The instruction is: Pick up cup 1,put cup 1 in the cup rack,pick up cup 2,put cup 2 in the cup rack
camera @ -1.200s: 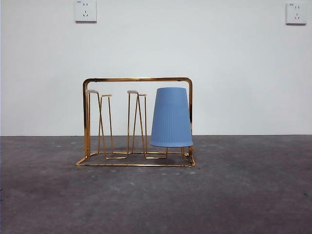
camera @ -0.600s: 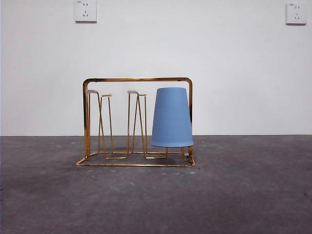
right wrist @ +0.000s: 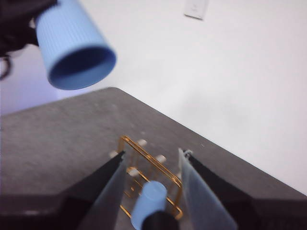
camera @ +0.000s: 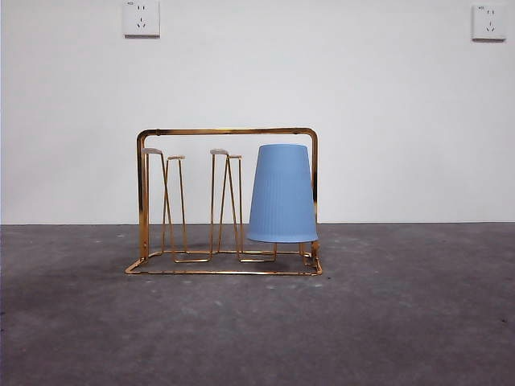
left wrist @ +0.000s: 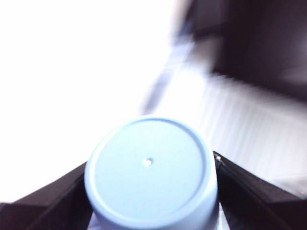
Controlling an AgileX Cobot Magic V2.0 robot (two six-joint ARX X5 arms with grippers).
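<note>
A gold wire rack (camera: 228, 201) is seen on the gray table (camera: 402, 322), with one blue cup (camera: 282, 194) set upside down over its prongs. The right gripper (right wrist: 152, 179) is held open above the rack. Farther off, a second blue cup (right wrist: 72, 45) is clamped in the left gripper (left wrist: 151, 191), raised in the air.

Bare robot test lab, plain white wall (camera: 362, 121) with two sockets, at 11 o'clock (camera: 141, 18) and 1 o'clock (camera: 488, 22), rough grey tabletop (camera: 402, 322), no furnishings.
</note>
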